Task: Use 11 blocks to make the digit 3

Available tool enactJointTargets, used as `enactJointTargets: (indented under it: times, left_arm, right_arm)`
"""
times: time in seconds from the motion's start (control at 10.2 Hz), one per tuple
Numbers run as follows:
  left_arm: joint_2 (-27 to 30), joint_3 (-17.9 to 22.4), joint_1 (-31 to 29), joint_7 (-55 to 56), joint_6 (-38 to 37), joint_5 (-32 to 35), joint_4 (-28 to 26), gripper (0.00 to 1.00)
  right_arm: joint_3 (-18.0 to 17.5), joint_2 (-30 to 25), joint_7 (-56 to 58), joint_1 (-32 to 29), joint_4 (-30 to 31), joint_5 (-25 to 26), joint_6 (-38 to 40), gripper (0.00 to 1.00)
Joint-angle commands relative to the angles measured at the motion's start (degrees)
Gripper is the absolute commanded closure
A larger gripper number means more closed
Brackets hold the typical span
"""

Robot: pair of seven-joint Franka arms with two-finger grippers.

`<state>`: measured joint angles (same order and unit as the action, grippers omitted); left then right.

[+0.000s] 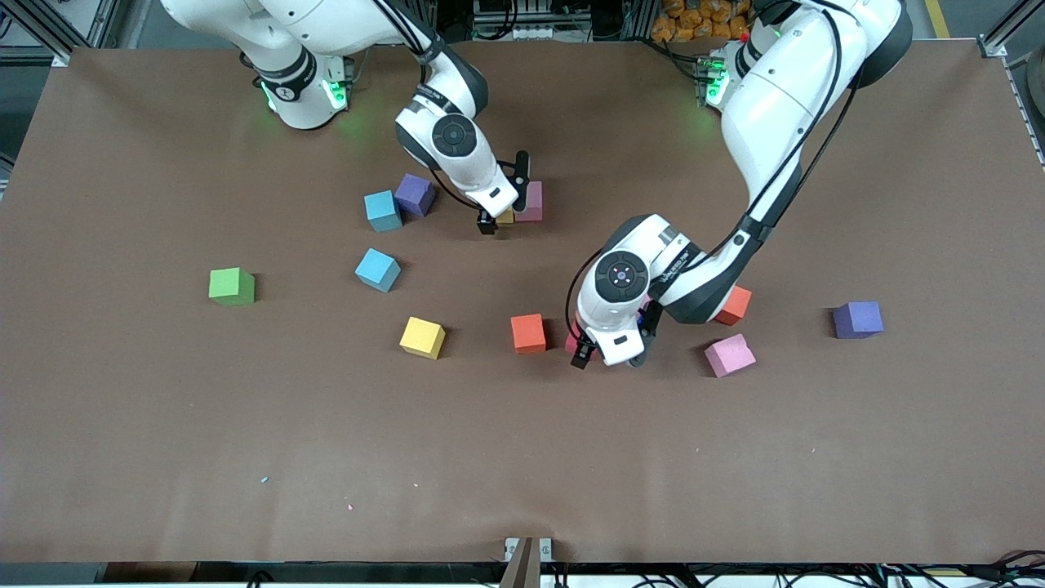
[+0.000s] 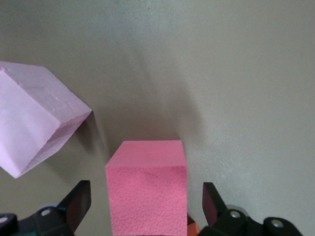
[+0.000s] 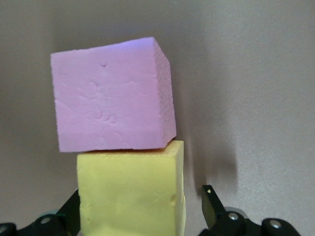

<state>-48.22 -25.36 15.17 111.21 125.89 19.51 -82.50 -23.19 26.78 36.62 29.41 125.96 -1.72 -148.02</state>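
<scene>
Between the right gripper's (image 3: 140,216) open jaws, yellow block (image 3: 130,194)

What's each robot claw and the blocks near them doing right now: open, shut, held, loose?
Left end effector: open, straddling a pink block, not gripping.
Pink block: on the table, loose.
Right end effector: open around a yellow block.
Yellow block: on the table, touching a light pink block.
Light pink block: resting loose.
</scene>
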Motion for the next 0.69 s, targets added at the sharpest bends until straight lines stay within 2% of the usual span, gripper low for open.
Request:
enactJointTargets:
  times: [0.0,0.2,0.59]
  left_arm:
    - [-0.9,0.6,0.8,1.2,0.6,1.4,1.4,0.0]
    - [-1.0,0.6,0.8,1.2,0.7,1.4,1.3,0.0]
    - [-1.7,0.6,1.1,1.0,0.8,1.5,1.2,0.15]
  right_arm:
    - [-0.7,-3.6,-0.6,-1.5,-0.4,1.4,6.8,0.0]
    - [-1.0,-6.9,-0.5,-1.5,-0.5,1.3,11.8,0.0]
    - [-0.6,-11.1,-0.1,-2.5,-1.5,1.3,18.2,0.0]
